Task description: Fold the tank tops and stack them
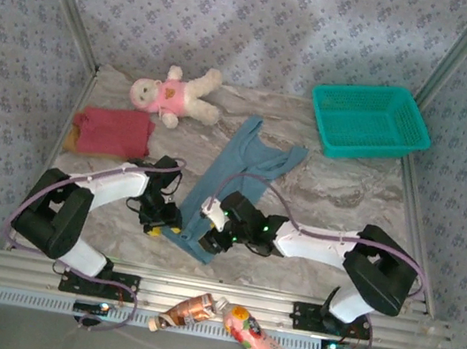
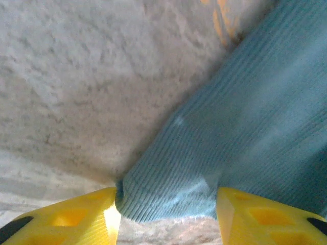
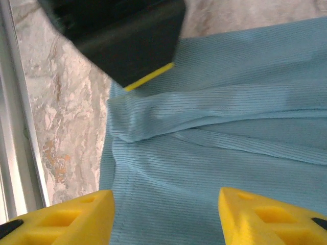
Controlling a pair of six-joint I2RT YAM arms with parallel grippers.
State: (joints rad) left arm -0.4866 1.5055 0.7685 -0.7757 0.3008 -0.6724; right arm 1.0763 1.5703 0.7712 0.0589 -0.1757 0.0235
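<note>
Left gripper [image 2: 167,209] first: its yellow fingers [image 2: 76,219] are spread, and the near corner of the dusty blue tank top [image 2: 245,127] lies flat right between them. It touches one finger but isn't squeezed, as far as we can tell. Right gripper [image 3: 166,214] is spread too, hanging just over the same hem a bit to the right of the left one. It has nothing pinched; there's ribbed cloth directly under its fingertips and a soft crease just ahead of them. From both grippers the blue top runs away across the table [image 1: 338,192], straps at the far end.

Well beyond the left gripper and off to its left, the dark red tank top [image 1: 113,130] sits folded on the tan-brown tank top [image 1: 72,141]. So we reckon two are done and this is the last one, right at the start of its fold.

Next move, our guess: both sets of jaws close on the hem corners, then lift and carry the hem away toward the straps together. If one side grabs badly or lifts early, the fold goes crooked.
</note>
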